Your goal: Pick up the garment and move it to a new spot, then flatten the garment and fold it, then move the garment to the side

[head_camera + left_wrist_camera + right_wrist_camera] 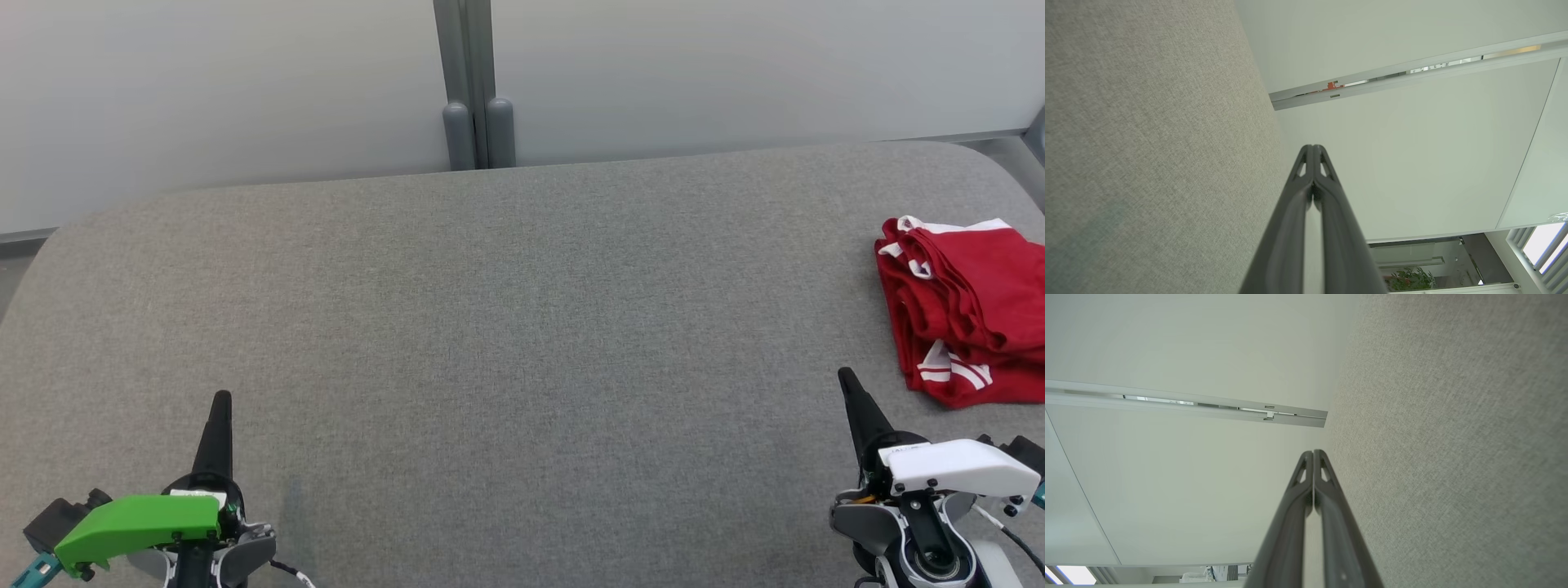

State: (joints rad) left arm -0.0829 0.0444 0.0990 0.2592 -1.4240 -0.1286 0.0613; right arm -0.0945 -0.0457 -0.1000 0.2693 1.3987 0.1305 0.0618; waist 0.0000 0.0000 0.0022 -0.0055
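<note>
A broad grey fabric-covered surface (490, 327) carries a red cloth garment with white trim (967, 302), folded in a rumpled stack at its 3 o'clock edge. The left gripper (221, 400), at 7 o'clock, and the right gripper (847, 377), at 5 o'clock near the garment, both have their fingers pressed together, holding nothing.

Bright, even light — soft, faint shadows.
</note>
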